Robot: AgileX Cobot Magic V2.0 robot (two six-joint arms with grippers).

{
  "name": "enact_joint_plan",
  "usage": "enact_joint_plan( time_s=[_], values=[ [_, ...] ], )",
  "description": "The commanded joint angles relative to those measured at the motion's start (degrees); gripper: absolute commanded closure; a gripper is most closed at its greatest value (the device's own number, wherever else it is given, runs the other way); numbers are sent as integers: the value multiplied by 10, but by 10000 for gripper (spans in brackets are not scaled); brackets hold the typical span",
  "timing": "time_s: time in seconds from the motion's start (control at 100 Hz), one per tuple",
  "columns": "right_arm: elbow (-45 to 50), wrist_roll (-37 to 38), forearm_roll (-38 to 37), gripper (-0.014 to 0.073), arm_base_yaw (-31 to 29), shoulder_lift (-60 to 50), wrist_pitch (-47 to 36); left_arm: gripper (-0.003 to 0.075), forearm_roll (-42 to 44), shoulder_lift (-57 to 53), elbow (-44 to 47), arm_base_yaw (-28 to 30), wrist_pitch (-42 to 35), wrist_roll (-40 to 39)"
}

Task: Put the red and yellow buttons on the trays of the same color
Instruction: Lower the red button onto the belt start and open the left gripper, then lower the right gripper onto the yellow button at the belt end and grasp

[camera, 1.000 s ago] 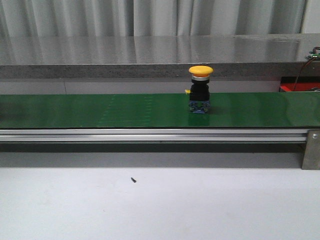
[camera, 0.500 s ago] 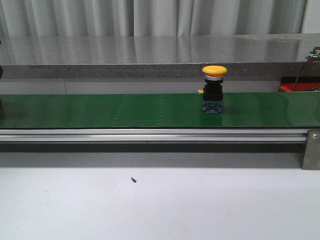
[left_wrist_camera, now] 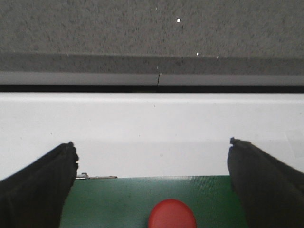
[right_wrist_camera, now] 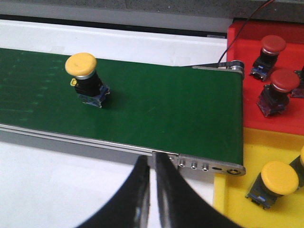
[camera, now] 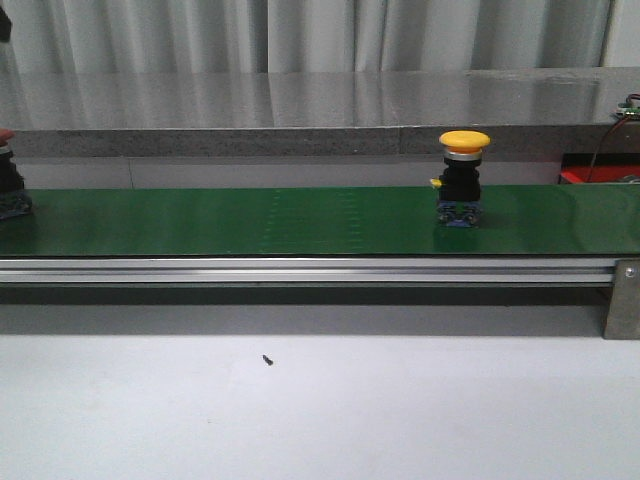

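Nearest the robot, the white tabletop [camera: 320,410] lies bare apart from 1 small dark speck [camera: 267,360]. Beyond it runs the green conveyor belt [camera: 250,222]. A yellow button [camera: 462,180] stands upright on the belt toward its right end, not yet at the trays. A red button [left_wrist_camera: 171,214] sits at the belt's left end, just entering the front view.

Past the belt's right end, the red tray [right_wrist_camera: 280,76] holds at least 2 red buttons and the yellow tray [right_wrist_camera: 232,190] holds at least 1 yellow one, so part of the sorting looks done; the 2 on the belt remain.

The left gripper [left_wrist_camera: 152,183] hangs above the red button with its fingers spread wide, touching nothing. The right gripper [right_wrist_camera: 153,190] hovers over the belt's near rail, fingers nearly together and empty, well apart from the yellow button.
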Motion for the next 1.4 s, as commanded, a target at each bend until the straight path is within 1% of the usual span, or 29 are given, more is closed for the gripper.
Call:
enact_joint_plan(
  time_s=[0.0,0.01,0.02,0.04,0.07,0.1,0.15,0.22,0.29,0.41,0.5,0.55,0.57,0.62,0.65,0.79,0.94,1.19,1.39],
  values=[
    [-14,1,8,331,0,-4,-23,92,-12,-53,-12,-2,-32,2],
    [-14,1,8,288,0,-4,-23,92,-12,-55,-12,-2,-32,2],
    [-14,1,8,267,0,-4,-23,92,-12,-60,-10,-2,-32,2],
    [-14,1,8,181,0,-4,-23,92,-10,-67,-7,-2,-32,2],
    [-14,1,8,123,0,-4,-26,92,-8,-76,-1,-2,-32,2],
    [-14,1,8,37,0,-4,-30,92,-8,-85,4,-2,-31,2],
    [-17,1,8,-50,0,-4,-32,99,-8,-101,15,-2,-32,2],
    [-26,1,12,-69,0,4,-20,134,-8,-124,30,-2,-38,2],
    [-41,1,15,-62,0,24,-1,209,-8,-148,47,-2,-38,2],
    [-85,1,20,-43,0,78,32,390,-8,-189,80,-2,-37,2],
    [-127,0,20,-38,0,127,61,505,-8,-216,104,-2,-35,2],
    [-153,0,20,-38,0,156,75,589,-8,-229,117,-2,-34,2],
    [-159,0,20,-38,0,167,79,612,-8,-234,123,-2,-34,2],
    [-178,0,20,-38,0,195,87,705,-8,-247,137,-2,-30,2],
    [-189,0,20,-38,0,210,89,741,-8,-256,147,-2,-27,2],
    [-234,-5,20,-38,2,278,103,739,-10,-286,184,-2,0,2],
    [-268,-6,20,-38,24,332,103,740,-10,-317,221,-2,19,2],
    [-311,-6,17,-38,57,403,85,740,-20,-363,267,-2,11,2],
    [-335,-6,-6,-38,57,460,51,740,-22,-384,280,-2,-1,2]
  ],
)
